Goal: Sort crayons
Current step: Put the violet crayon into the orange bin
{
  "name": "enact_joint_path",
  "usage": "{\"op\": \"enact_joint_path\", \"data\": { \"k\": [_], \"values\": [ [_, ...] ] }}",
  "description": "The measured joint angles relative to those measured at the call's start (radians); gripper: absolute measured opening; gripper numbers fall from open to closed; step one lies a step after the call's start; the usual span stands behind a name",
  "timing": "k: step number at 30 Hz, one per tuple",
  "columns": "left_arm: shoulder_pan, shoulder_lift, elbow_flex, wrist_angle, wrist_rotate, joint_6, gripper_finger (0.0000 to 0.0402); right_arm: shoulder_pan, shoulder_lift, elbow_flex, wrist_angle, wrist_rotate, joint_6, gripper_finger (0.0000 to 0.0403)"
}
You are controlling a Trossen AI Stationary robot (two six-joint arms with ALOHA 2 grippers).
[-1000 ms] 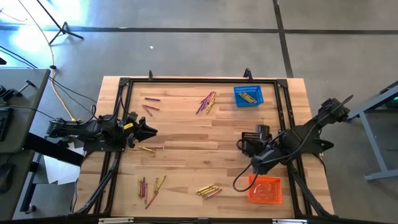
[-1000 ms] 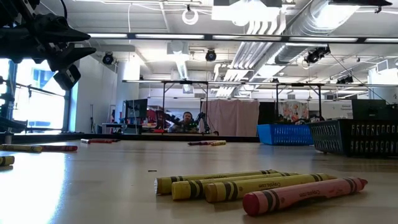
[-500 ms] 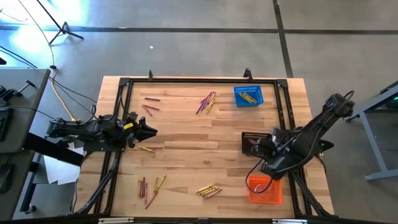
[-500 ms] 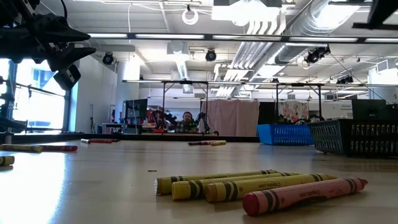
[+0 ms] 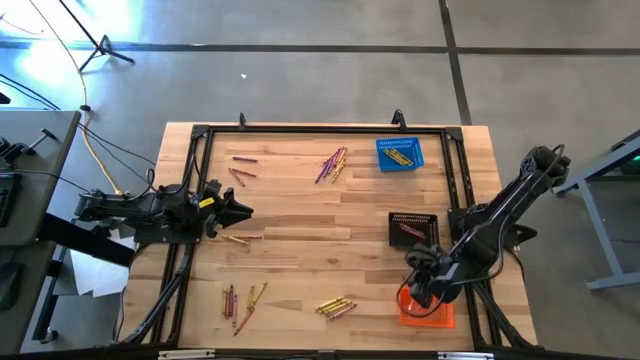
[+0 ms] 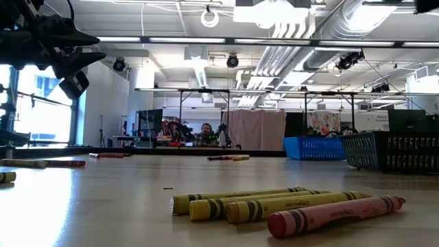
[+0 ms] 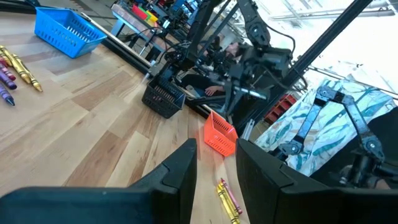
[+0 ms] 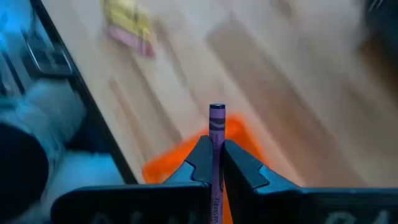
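Note:
Crayons lie in loose groups on the wooden table: purple and yellow ones (image 5: 333, 163) at the far middle, mixed ones (image 5: 243, 298) near left, and yellow and pink ones (image 5: 336, 306) near the front edge, which fill the low view's foreground (image 6: 288, 206). My right gripper (image 5: 418, 290) hangs over the orange basket (image 5: 432, 310) at the near right, shut on a purple crayon (image 8: 216, 130). My left gripper (image 5: 240, 210) waits open at the table's left edge, pointing level across the table, with nothing between its fingers (image 7: 186, 165). My right gripper pinches the purple crayon's shaft (image 8: 216, 152) between its two fingers. The crayon lies along the fingers and its free end (image 8: 217, 112) sticks out past the fingertips. The fingers slant down from above. The crayon is lifted clear, above the orange basket's rim (image 8: 168, 167).
A blue basket (image 5: 399, 153) with yellow crayons stands at the far right. A black basket (image 5: 413, 228) with reddish crayons stands mid right, just beyond the orange one. A black frame (image 5: 200, 200) runs along the table's edges. Bare wood lies in the table's middle.
My right gripper has gone from beside the black basket toward the table's near edge and down, ending over the orange basket. Its wrist has rolled and tipped more steeply downward. It stays shut on the purple crayon.

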Motion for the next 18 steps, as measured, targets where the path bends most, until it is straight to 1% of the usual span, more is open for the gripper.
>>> {"op": "enact_joint_path", "data": {
  "k": [3, 5, 9, 14, 18],
  "values": [
    [0.000, 0.000, 0.000, 0.000, 0.000, 0.000, 0.0099, 0.020, 0.033, -0.010, 0.016, -0.071, -0.001, 0.0007],
    [0.000, 0.000, 0.000, 0.000, 0.000, 0.000, 0.0099, 0.034, 0.055, -0.010, 0.025, -0.091, -0.009, 0.0007],
    [0.000, 0.000, 0.000, 0.000, 0.000, 0.000, 0.0099, 0.052, 0.084, -0.010, 0.024, -0.095, -0.029, 0.0007],
    [0.000, 0.000, 0.000, 0.000, 0.000, 0.000, 0.0099, 0.054, 0.088, -0.010, 0.040, -0.096, -0.024, 0.0009],
    [0.000, 0.000, 0.000, 0.000, 0.000, 0.000, 0.0099, 0.054, 0.088, -0.010, 0.047, -0.096, -0.024, 0.0031]
  ]
}}
